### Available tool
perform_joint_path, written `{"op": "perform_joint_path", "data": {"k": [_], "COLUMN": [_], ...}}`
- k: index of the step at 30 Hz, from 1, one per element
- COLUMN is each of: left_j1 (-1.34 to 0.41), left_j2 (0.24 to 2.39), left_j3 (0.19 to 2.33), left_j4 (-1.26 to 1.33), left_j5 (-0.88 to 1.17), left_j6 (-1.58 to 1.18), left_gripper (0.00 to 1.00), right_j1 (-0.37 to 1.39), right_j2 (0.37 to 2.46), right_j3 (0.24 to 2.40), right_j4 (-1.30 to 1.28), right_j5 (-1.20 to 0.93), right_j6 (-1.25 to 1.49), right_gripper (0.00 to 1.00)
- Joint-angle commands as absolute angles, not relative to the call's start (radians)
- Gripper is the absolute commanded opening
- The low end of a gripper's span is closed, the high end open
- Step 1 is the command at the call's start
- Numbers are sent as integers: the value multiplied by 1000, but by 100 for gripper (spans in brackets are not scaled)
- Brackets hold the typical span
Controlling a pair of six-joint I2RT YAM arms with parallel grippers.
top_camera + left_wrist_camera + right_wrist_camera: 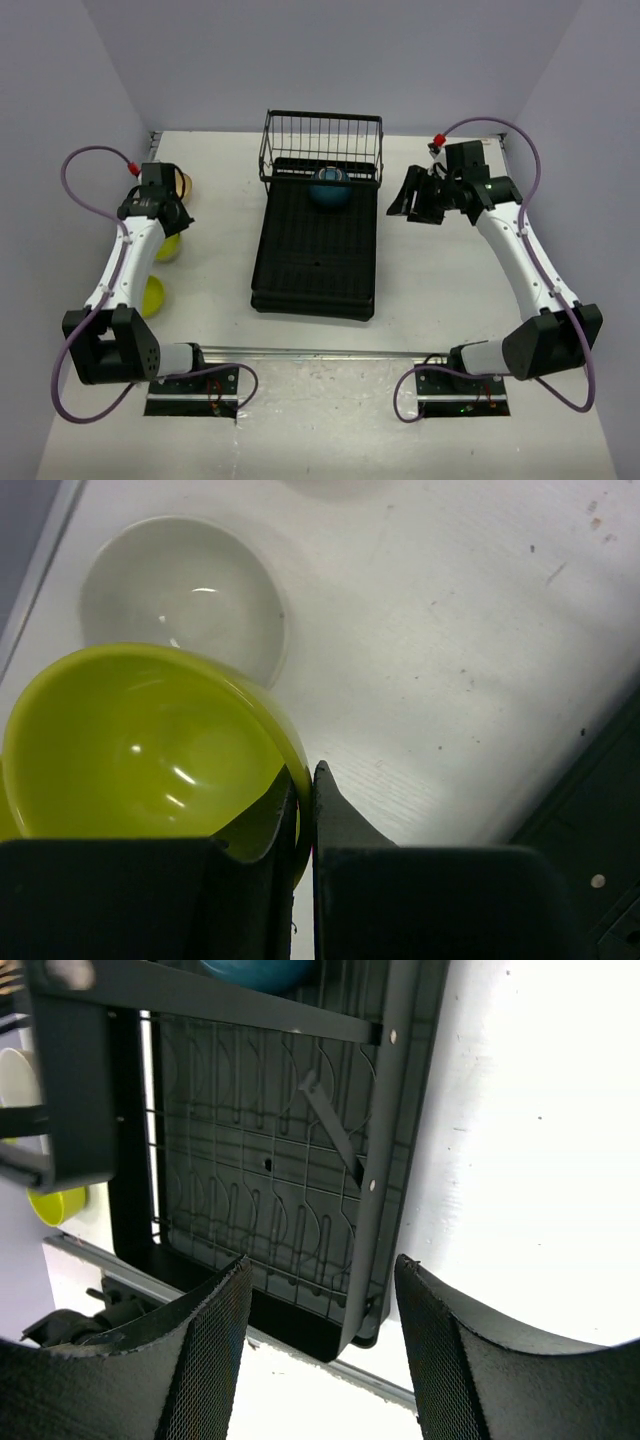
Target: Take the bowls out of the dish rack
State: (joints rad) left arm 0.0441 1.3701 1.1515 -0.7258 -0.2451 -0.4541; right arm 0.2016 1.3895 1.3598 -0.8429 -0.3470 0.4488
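Observation:
The black dish rack (318, 250) lies mid-table with its wire basket at the far end. One dark blue bowl (330, 190) sits in the rack under the basket, and shows at the top of the right wrist view (255, 972). My right gripper (322, 1265) hangs open and empty beside the rack's right edge (405, 200). My left gripper (305, 775) is shut on the rim of a lime bowl (150, 750), left of the rack (168, 248). A cream bowl (185, 595) lies just beyond it. A second lime bowl (152, 295) sits nearer the arm bases.
The side walls stand close on the left and right. A metal rail (310, 352) runs across the table in front of the arm bases. The rack's corner (600, 810) shows dark at the right edge of the left wrist view.

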Motion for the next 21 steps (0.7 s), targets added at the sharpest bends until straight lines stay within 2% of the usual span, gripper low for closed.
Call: {"op": "perform_joint_path", "data": {"k": [1, 14, 21], "left_j1": [84, 310, 337], "left_j2": [1264, 1219, 1261], "left_j3": [1111, 969, 963], "left_j4": [-759, -785, -782], "left_j5": [-308, -308, -328], "left_j6": [-440, -377, -382], "left_gripper": [0, 0, 0], "right_j1": [201, 201, 199], "right_j2": [1365, 1385, 1378], "right_j3": [1394, 1456, 1468], "right_j4": [-899, -911, -927], "right_j5": [-316, -344, -339], "right_j6": [433, 426, 403], "right_gripper": [60, 61, 60]}}
